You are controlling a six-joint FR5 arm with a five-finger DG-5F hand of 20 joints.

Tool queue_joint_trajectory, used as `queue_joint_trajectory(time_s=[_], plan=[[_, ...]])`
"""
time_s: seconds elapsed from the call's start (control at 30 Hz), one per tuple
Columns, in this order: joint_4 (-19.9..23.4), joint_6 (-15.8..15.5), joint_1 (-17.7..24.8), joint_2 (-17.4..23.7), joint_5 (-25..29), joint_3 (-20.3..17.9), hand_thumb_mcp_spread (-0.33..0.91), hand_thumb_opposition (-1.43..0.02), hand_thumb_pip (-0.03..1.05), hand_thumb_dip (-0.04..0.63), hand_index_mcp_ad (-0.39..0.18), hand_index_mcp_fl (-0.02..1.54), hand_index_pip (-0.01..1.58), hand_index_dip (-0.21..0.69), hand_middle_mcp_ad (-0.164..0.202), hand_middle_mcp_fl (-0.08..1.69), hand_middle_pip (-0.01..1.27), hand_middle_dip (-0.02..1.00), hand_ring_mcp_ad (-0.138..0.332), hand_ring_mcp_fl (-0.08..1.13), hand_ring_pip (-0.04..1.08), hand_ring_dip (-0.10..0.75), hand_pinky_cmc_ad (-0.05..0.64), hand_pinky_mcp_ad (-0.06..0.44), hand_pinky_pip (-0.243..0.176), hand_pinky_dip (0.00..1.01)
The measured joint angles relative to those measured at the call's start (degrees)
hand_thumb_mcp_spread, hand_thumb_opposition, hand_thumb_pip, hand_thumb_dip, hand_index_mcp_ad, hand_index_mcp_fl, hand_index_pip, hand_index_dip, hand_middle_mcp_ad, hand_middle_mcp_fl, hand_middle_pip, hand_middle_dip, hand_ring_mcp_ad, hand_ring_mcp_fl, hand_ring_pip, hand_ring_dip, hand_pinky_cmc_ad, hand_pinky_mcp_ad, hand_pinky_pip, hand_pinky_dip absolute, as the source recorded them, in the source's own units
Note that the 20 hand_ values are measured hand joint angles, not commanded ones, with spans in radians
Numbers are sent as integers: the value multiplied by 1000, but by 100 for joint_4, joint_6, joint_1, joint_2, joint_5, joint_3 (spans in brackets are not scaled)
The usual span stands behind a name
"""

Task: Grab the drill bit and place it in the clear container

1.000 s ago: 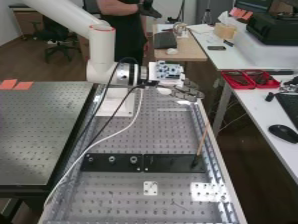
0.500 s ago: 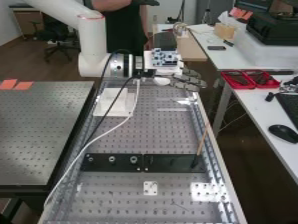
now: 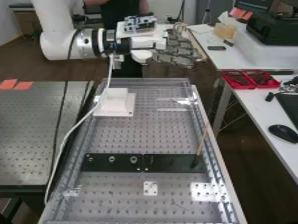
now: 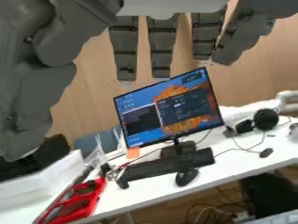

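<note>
- And there's the robot hand (image 3: pixel 176 51), raised above the perforated bench (image 3: pixel 153 132), fingers extended, released!
- Below it, nearer the camera, a slender tan stick (image 3: pixel 201 142) leans at the black plate (image 3: pixel 169 162).
- The drill bit? Impossible to tell.

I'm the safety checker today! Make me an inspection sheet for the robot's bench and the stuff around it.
Surface: metal bench with lots of little holes.
Job's things: I cannot tell for sure which thing is the drill bit or the clear container.
Clutter: black plates, a white block and a thin, tilted stick.
Hand: open, fingers stretched out.
Cables: a white cable and a black cable hang from the arm.
Surroundings: desk with red trays, a mouse and a monitor.
</note>
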Motion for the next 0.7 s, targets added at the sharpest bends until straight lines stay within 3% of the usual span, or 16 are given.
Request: queue_joint_trajectory(time_s=[0.13,0.33,0.4,0.7], plan=[[-85,-145,-29,128,140,-45,223,-698,281,68,-87,234,56,365,70,138,122,229,227,14,73,35,330,152,-96,150],[-603,-757,-89,528,15,-36,188,-663,255,16,-84,157,63,314,66,68,122,185,230,12,84,37,342,166,-96,150],[-679,-888,-96,662,61,-48,182,-663,253,19,-79,124,68,307,70,73,138,185,227,10,87,37,379,169,-98,150],[-543,-1004,-84,950,-29,-156,182,-679,253,16,-84,106,87,281,68,70,147,166,243,7,87,24,412,178,-98,148]])
